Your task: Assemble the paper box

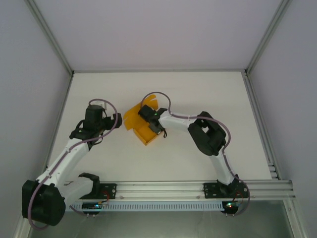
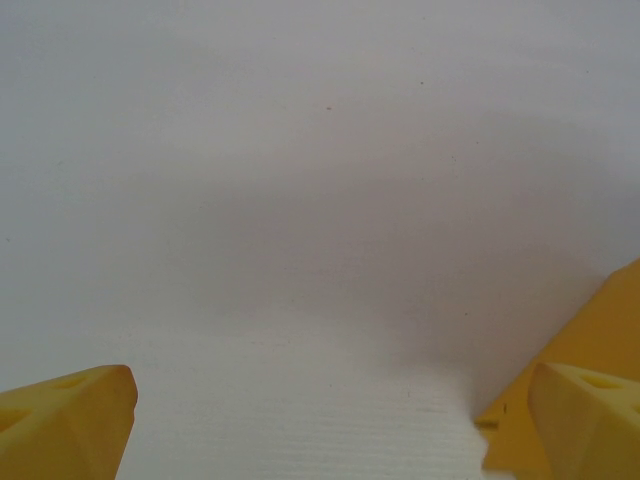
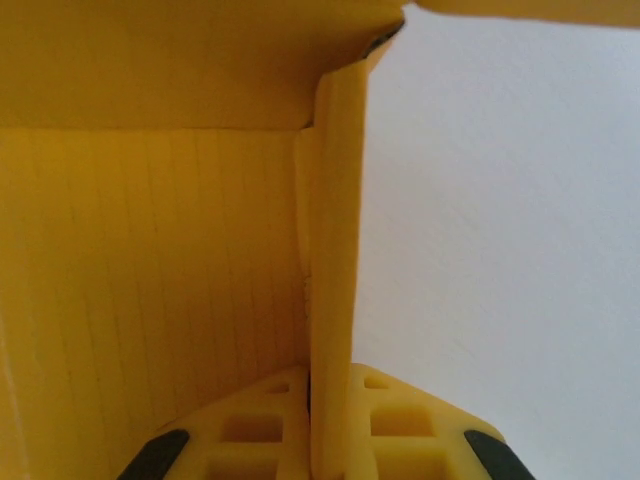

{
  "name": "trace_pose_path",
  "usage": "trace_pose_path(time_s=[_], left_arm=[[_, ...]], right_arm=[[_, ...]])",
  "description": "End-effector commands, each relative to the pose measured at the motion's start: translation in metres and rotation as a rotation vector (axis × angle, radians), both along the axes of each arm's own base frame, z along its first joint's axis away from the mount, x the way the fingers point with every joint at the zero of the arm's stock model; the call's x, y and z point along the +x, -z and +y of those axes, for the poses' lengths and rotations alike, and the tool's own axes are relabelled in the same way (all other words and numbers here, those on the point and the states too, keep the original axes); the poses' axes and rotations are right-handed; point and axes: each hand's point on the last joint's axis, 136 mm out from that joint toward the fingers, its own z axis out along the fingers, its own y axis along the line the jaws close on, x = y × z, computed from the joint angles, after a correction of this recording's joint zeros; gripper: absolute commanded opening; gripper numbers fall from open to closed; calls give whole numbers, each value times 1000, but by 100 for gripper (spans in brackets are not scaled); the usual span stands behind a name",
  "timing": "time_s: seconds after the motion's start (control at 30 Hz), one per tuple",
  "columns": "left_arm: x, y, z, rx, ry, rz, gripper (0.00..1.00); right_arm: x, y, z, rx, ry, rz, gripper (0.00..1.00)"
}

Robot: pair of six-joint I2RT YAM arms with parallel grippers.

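The paper box (image 1: 134,120) is orange-yellow card, partly folded up, in the middle of the white table (image 1: 208,94). My right gripper (image 1: 147,115) reaches into it from the right. In the right wrist view the right gripper (image 3: 330,400) is shut on an upright side wall of the box (image 3: 338,230), with a wide inner panel (image 3: 150,280) to its left. My left gripper (image 1: 119,120) is just left of the box. In the left wrist view the left gripper (image 2: 330,410) stands wide open over bare table, and a corner of the box (image 2: 605,325) shows beside its right finger (image 2: 590,420).
Grey walls and metal frame rails (image 1: 52,44) border the table on the left, back and right. An aluminium rail (image 1: 173,188) carrying both arm bases runs along the near edge.
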Motion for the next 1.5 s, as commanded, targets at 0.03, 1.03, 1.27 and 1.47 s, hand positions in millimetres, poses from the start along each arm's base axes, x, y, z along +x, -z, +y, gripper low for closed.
trace_pose_path(time_s=[0.03,1.03,1.27,1.47], left_arm=[[0,0,2,-19,-20,2,100],[-2,-13,-39,-137,192,-22,99],[-3,-24,-77,-123,420,-50,99],[8,-38,-110,2,641,-90,100]], right_arm=[[-47,60,-95,-389,204,157,0],[-33,-56,-21,594,572,-86,74],[-22,-105,-39,541,343,-265,91],[-3,-137,-38,505,-50,-267,99]])
